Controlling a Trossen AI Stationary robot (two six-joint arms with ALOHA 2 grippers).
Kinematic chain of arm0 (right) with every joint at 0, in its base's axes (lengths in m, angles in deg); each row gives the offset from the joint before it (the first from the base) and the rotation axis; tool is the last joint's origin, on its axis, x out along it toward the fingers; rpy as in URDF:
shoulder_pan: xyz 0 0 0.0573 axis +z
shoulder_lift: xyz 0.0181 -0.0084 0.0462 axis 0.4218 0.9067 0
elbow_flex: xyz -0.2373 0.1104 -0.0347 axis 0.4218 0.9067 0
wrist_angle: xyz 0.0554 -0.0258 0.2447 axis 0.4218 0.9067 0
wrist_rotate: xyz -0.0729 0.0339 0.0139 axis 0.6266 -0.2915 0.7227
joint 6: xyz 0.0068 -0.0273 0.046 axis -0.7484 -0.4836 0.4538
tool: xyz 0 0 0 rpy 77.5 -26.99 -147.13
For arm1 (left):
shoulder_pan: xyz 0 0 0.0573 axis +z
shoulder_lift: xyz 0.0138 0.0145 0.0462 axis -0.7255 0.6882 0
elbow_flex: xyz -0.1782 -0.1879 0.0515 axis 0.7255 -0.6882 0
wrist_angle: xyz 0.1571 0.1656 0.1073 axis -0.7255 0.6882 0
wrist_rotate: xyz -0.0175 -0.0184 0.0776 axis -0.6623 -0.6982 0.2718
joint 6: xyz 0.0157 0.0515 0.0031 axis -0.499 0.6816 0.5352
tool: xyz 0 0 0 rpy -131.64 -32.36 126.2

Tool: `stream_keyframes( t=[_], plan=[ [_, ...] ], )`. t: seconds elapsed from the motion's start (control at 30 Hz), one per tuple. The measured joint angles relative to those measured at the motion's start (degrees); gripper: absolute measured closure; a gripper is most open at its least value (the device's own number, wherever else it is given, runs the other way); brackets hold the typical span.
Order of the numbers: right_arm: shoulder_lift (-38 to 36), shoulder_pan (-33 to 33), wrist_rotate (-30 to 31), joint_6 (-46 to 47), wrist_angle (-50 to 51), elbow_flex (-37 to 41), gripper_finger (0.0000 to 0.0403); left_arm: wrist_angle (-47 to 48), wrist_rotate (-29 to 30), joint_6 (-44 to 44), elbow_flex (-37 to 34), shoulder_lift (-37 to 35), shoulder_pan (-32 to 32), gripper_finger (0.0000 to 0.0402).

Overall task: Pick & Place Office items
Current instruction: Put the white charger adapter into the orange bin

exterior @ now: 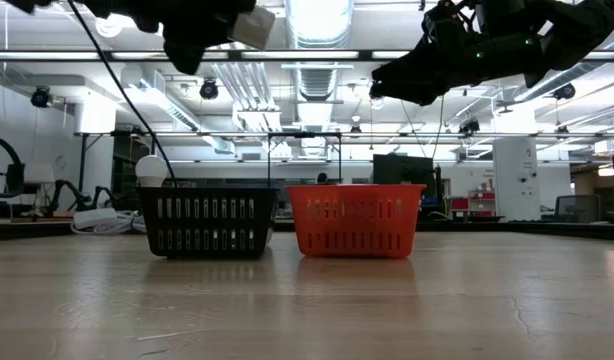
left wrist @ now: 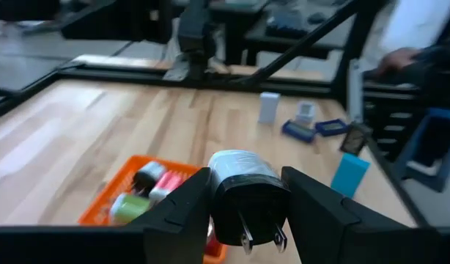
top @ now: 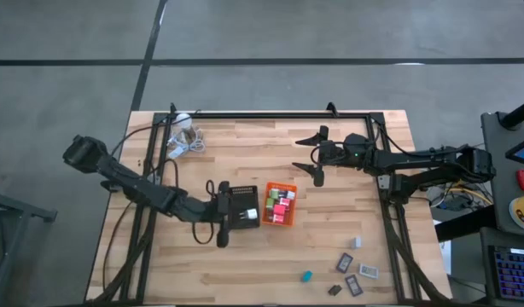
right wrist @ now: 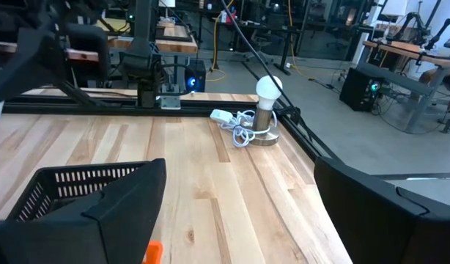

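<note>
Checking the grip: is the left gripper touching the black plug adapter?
Touching: the left wrist view shows the left gripper clamping the plug adapter between both fingers.

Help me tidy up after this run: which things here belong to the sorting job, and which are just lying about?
Job:
- plug adapter in the left gripper
- black tray
- orange tray with small blocks
- loose items on the table, including a teal block

Lying about:
- white ball lamp with its coiled cable
</note>
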Motion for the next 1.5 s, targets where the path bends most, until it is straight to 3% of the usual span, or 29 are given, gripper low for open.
stream_keyframes(
  t=[0.07, 0.27, 0.53, 0.77, 1.07, 1.5],
  plan=[
    [0.00, 0.00, 0.00, 0.02, -0.02, 0.00, 0.0057, -3.90, -2.69, 1.19, -1.80, 0.28, 1.43, 0.0245],
    [0.04, 0.00, 0.00, 0.02, 0.01, 0.00, 0.0054, -9.06, -3.12, 1.54, -3.78, 5.50, 5.15, 0.0245],
    [0.04, 0.04, 0.00, 0.01, -0.01, 0.00, 0.0062, -15.27, -5.46, 4.53, -1.60, 17.03, 9.07, 0.0245],
    [0.04, 0.04, 0.00, 0.02, -0.03, 0.00, 0.0054, -18.55, -9.57, 6.31, 1.18, 23.06, 12.96, 0.0245],
    [0.04, 0.02, 0.00, 0.02, -0.04, 0.00, 0.0061, -18.46, -10.59, 3.67, 3.44, 27.02, 17.76, 0.0245],
    [0.04, -0.02, 0.00, 0.02, -0.04, 0.00, 0.0054, -18.46, -11.76, 1.40, 3.39, 27.96, 18.27, 0.0245]
  ],
)
